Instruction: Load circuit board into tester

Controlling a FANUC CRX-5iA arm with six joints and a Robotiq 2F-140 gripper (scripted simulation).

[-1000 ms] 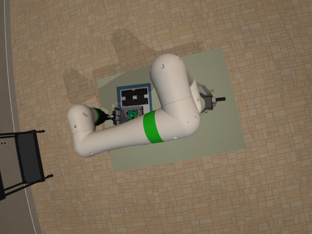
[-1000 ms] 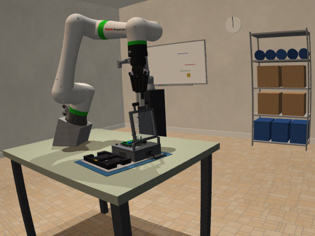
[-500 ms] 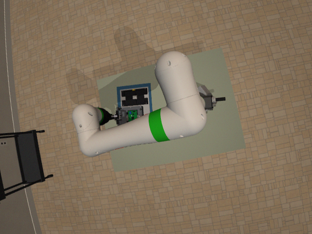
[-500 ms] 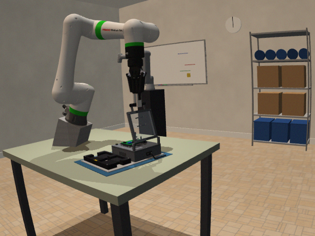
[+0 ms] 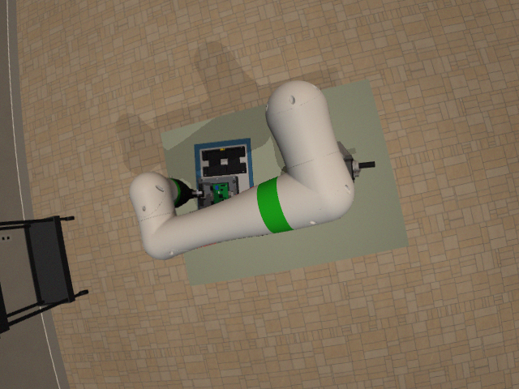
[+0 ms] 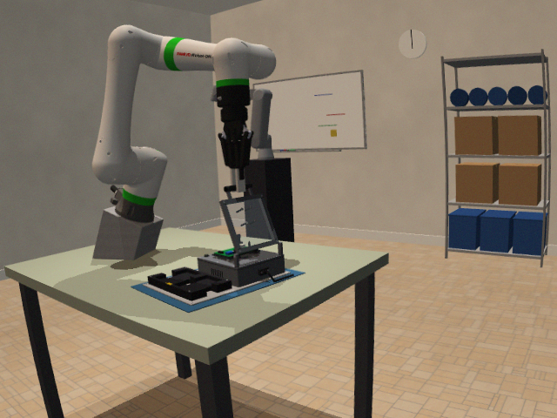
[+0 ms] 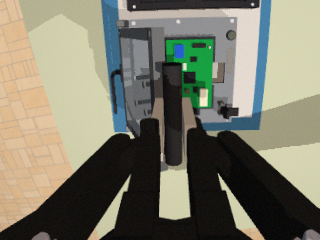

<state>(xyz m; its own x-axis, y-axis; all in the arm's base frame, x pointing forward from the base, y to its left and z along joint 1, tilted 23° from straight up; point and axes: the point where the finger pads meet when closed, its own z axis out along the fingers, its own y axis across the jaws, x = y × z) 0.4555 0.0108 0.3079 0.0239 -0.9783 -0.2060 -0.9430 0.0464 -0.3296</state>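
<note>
The green circuit board (image 7: 192, 71) lies in the grey tester (image 6: 242, 266), its white connector end toward the near side in the wrist view. It also shows in the top view (image 5: 220, 191). The tester's clear lid (image 6: 248, 220) stands tilted, partly lowered over the board. My gripper (image 7: 172, 111) is shut on the lid's black handle (image 7: 172, 110) at the lid's top edge, seen in the exterior view (image 6: 237, 184). The black tray (image 6: 189, 280) sits beside the tester with both pockets empty. The latch hook shows as a small black piece on the tester in the wrist view.
Tray and tester sit on a blue mat (image 6: 216, 287) on the pale green table. My arm's base (image 6: 125, 236) stands at the table's back left. A dark cabinet (image 6: 271, 198) stands behind the table, and a shelf rack (image 6: 494, 157) stands at the far right.
</note>
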